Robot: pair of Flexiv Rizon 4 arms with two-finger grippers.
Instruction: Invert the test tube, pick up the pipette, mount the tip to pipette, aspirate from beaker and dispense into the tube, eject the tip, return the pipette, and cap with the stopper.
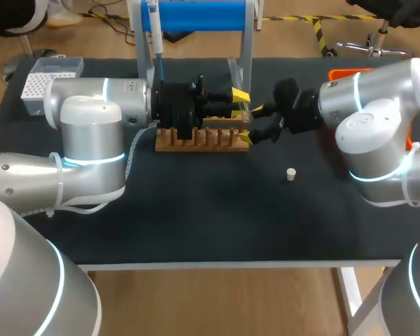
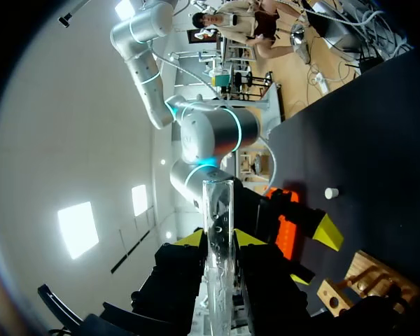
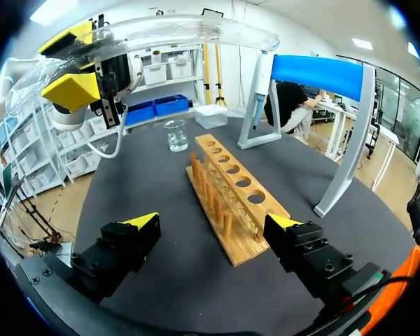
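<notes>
My left gripper (image 2: 220,241) is shut on a clear glass test tube (image 2: 219,210), which sticks out ahead of its fingers. In the head view this gripper (image 1: 239,98) holds the tube (image 1: 236,75) above the right end of the wooden rack (image 1: 201,138). From the right wrist view the tube (image 3: 182,31) lies roughly level, high over the rack (image 3: 231,203), in the left gripper (image 3: 70,61). My right gripper (image 1: 252,122) stands open and empty just right of the rack, facing the tube. The pipette (image 1: 154,35) hangs on the blue stand. A small white stopper (image 1: 291,174) lies on the mat.
A glass beaker (image 3: 175,134) stands beyond the rack's far end. The blue-topped stand (image 1: 196,15) rises behind the rack. A white tip box (image 1: 40,85) sits at the back left. An orange object (image 1: 346,72) lies behind my right arm.
</notes>
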